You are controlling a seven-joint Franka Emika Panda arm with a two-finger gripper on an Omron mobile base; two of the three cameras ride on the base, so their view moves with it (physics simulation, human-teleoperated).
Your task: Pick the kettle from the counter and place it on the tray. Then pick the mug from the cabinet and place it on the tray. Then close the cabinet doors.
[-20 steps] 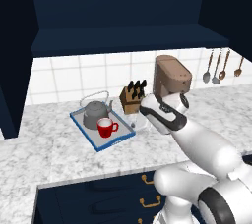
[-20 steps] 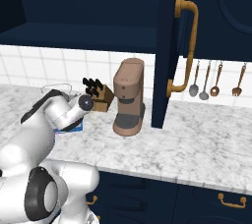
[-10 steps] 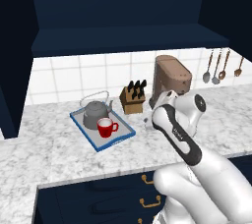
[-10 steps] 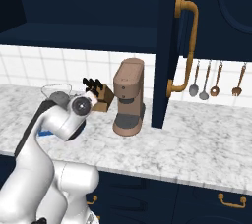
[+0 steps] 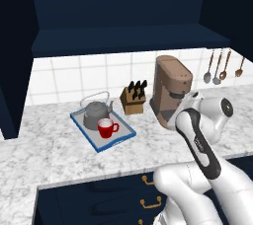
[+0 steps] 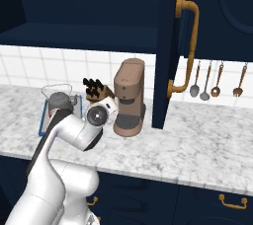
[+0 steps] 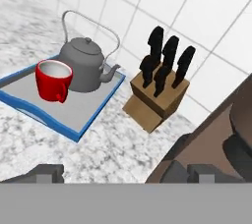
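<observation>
Red mug [image 7: 53, 80], dark-grey kettle [image 7: 85, 64], blue-rimmed grey tray [image 7: 91, 120], marbled grey-white counter [image 5: 59, 145], brown coffee machine [image 5: 170, 91].

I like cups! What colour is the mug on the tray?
Bright red outside, white inside; the mug shows best in the hand view.

Both base views looked forward and down from behind the arm, left and right, sharing the bench [image 5: 59, 155], the tray [image 5: 103, 142], the knife block [image 6: 97, 92] and the coffee machine [image 5: 170, 91]. The hand view sat close and tilted, facing the tray [image 7: 74, 107] and tiled wall [image 7: 197, 16].
</observation>
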